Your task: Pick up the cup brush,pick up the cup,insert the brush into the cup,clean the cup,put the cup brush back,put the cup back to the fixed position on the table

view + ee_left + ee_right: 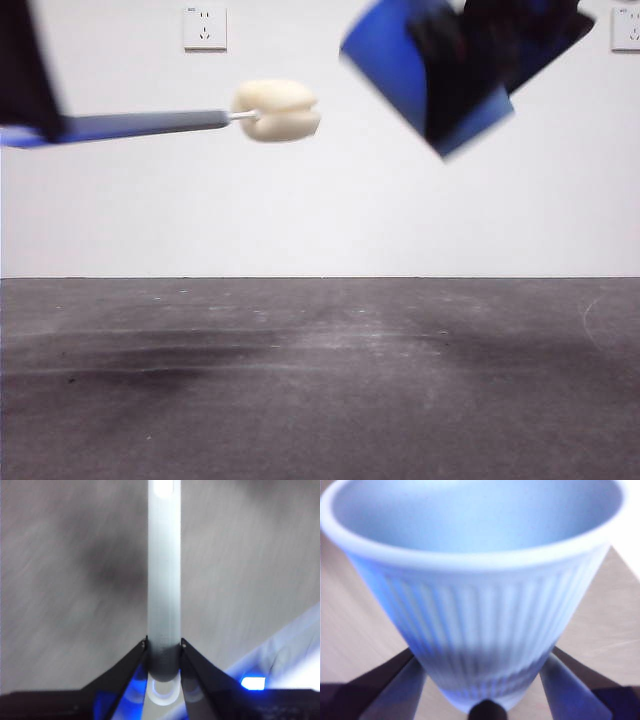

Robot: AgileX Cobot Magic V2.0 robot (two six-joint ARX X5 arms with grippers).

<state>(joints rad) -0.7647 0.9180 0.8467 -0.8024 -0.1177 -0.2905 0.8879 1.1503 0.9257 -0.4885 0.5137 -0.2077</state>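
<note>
The cup brush hangs level high above the table, its cream sponge head pointing right. My left gripper at the upper left is shut on its grey handle. At the upper right the blue ribbed cup is held tilted, mouth turned toward the sponge, with a gap between them. My right gripper is shut on the cup near its base; its jaws press both sides.
A white wall with two power sockets stands behind the table. The dark grey tabletop carries only faint streaks and shadows.
</note>
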